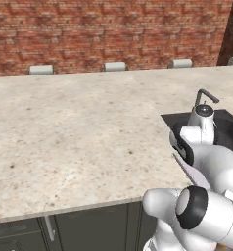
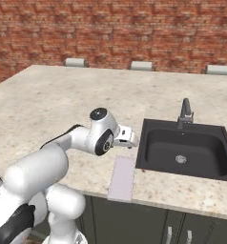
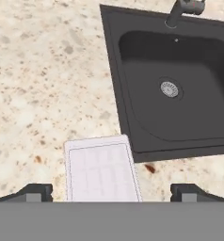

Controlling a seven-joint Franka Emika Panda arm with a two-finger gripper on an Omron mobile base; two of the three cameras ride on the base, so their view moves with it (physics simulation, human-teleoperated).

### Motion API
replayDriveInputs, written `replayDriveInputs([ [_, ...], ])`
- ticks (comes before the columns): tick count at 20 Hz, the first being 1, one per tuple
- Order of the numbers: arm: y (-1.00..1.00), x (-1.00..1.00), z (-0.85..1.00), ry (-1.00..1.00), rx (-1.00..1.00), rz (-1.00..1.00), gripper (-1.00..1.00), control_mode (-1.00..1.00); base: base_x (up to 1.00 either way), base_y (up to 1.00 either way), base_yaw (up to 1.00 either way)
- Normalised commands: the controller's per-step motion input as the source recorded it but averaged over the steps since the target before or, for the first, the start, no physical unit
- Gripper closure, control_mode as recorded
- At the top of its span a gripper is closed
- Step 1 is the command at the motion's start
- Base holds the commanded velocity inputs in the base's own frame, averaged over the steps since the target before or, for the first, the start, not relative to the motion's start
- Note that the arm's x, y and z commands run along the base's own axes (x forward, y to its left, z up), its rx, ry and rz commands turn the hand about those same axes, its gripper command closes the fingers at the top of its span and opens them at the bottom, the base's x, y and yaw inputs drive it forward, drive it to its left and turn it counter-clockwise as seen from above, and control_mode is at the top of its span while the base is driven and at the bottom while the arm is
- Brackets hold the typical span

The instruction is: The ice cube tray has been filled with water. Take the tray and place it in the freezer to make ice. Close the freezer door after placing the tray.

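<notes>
The ice cube tray (image 2: 122,178) lies flat on the speckled counter (image 2: 48,100) at its front edge, just beside the black sink (image 2: 186,150). The end effector (image 2: 128,138) hovers above it, fingers spread wide, holding nothing.

The white Franka arm with dark joints reaches forward from its base, elbow bent, wrist turned downward. Its two-finger gripper (image 3: 111,192) points down, jaws spread wide apart, the small dark fingertips (image 3: 35,192) holding nothing between them.
</notes>
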Motion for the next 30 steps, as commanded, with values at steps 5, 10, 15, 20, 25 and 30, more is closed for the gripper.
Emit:
replayDriveInputs([
  [5,0.0,-0.4,0.33,-0.03,0.36,-0.4,-1.0,-1.0,0.0,0.0,0.0],
  [10,-0.18,-0.6,0.26,-0.07,0.46,-0.09,-1.0,-1.0,0.0,0.0,0.0],
  [15,-0.44,-0.86,0.0,-0.28,0.5,0.0,-1.0,-1.0,0.0,0.0,0.0],
  [20,-0.29,-0.7,-0.35,-0.39,0.38,-0.08,-1.0,-1.0,0.0,0.0,0.0],
  [25,-0.12,-0.45,-0.2,-0.14,0.28,-0.09,-1.0,-1.0,0.0,0.0,0.0],
  [30,-0.17,-0.38,-0.03,0.0,0.25,-0.08,-1.0,-1.0,0.0,0.0,0.0],
])
